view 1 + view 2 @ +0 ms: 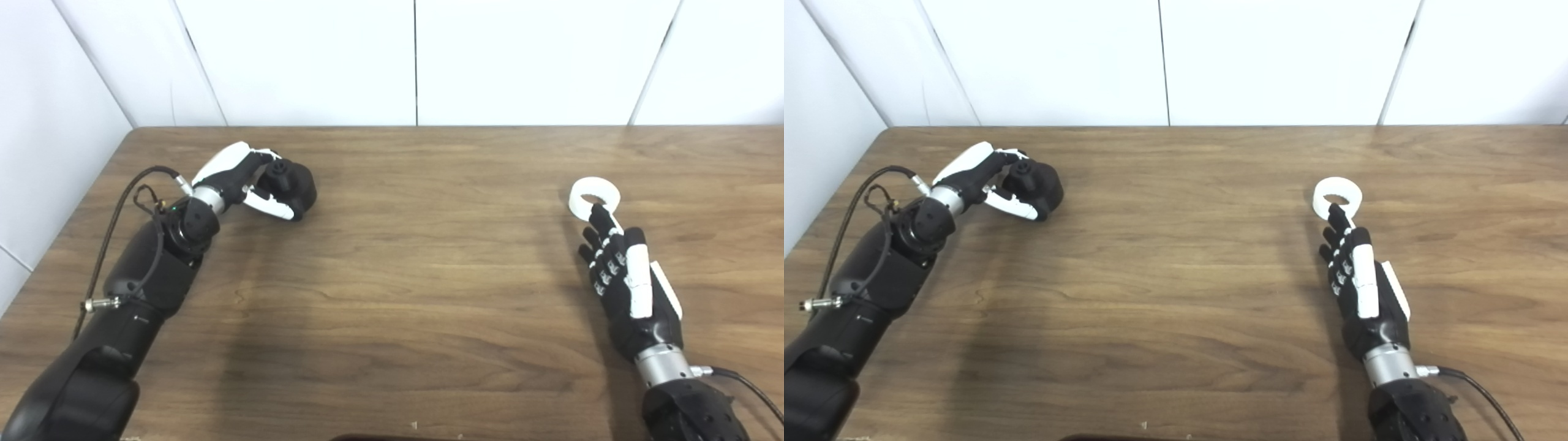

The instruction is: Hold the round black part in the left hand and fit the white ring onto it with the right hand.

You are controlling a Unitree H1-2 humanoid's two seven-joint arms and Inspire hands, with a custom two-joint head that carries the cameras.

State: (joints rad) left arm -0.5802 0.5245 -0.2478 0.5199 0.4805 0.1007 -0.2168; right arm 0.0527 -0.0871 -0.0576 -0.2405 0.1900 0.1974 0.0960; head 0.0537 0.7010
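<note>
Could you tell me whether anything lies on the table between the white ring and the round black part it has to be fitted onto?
Nothing visible does. The white ring lies at the right hand's fingertips, the round black part sits in the left hand, and only bare table lies between them.

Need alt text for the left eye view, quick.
The left hand is wrapped around the round black part on the wooden table. At right, the right hand lies with fingertips at the white ring, not gripping it.
</note>
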